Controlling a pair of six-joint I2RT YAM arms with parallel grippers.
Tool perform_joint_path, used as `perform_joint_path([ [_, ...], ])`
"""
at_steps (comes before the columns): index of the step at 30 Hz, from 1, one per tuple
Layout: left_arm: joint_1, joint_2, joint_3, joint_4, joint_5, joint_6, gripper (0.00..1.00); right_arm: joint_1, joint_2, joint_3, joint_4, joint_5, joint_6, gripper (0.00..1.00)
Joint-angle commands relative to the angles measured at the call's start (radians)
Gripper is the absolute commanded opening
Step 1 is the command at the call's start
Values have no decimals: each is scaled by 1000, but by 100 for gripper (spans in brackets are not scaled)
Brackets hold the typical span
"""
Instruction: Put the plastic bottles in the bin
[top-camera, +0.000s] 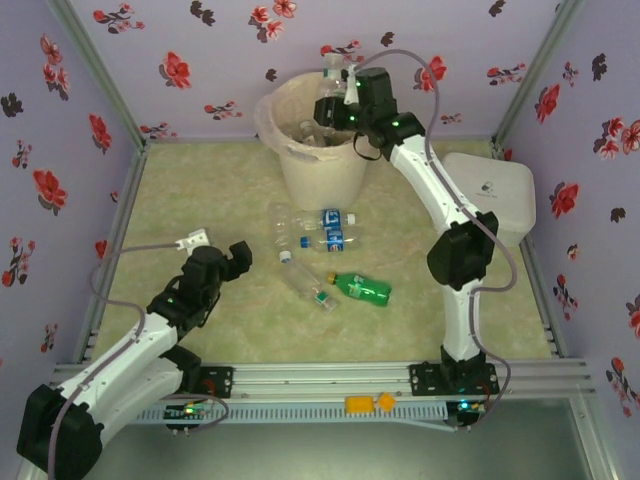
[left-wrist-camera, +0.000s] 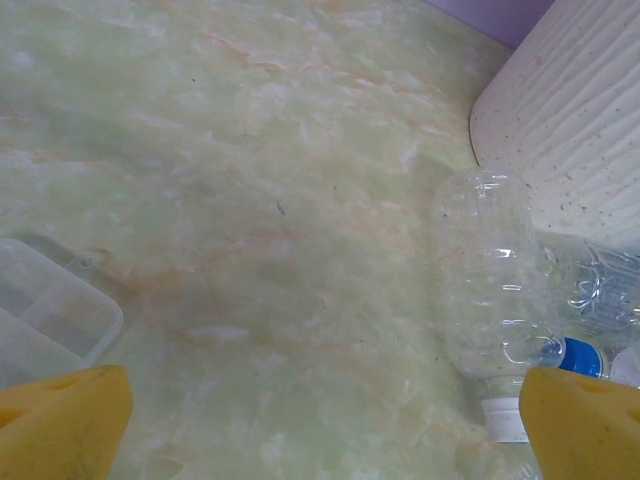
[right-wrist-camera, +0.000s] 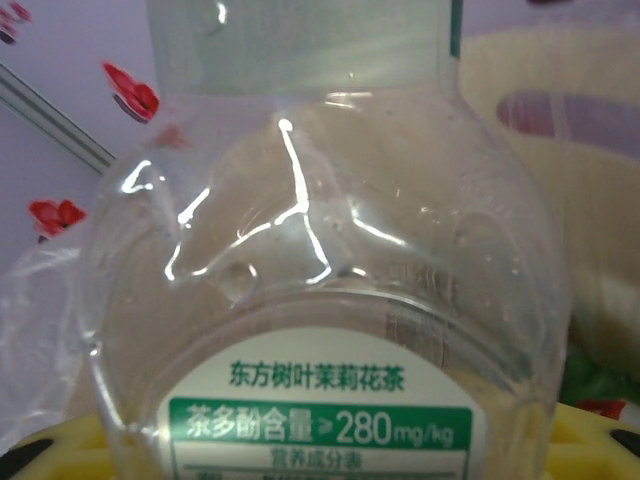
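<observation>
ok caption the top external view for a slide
Right claw holds a clear bottle above the bin; left claw open, loose bottles on the table

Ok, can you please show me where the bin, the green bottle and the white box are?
bin (top-camera: 320, 180): top view, on its cream front wall.
green bottle (top-camera: 365, 290): top view, on the middle of its body, lying on the table.
white box (top-camera: 505, 195): top view, on its lid, at the right.

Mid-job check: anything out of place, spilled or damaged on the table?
Nothing spilled or broken. The loose bottles lie on their sides before the bin, as expected. Only oddity: a clear compartment box by the left fingers, which is no bottle.
</observation>
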Motion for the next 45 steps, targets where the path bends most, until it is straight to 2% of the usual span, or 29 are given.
perform_joint_path([
  [1,7,8,41,-23,22,-16,100,5,11,62,-1,-15,45,60],
  [5,7,20,48,-30,51,-43,100,4,-1,71,8,-2,49,99],
  [13,-4,38,62,-17,84,-90,100,-5,-113,56,-41,4,-15,100],
  [18,-48,83,108,-19,71,-88,100,-6,-253,-78,-79,62,-52,100],
  [24,-177,186,210,-73,-65,-105,100,-5,-474,-406,-27,154,-59,100],
  [31,-311,332,300,-100,-74,-172,100,-7,-756,-825,62,308,-68,100],
  [36,-441,406,355,-156,-131,-291,100,-9,-949,-1114,106,404,-32,100],
  [39,-503,461,399,-207,-169,-361,100,-11,-1027,-1256,122,412,-3,100],
  [45,-563,617,471,-243,-136,-546,100,-16,-1074,-1479,189,433,69,100],
])
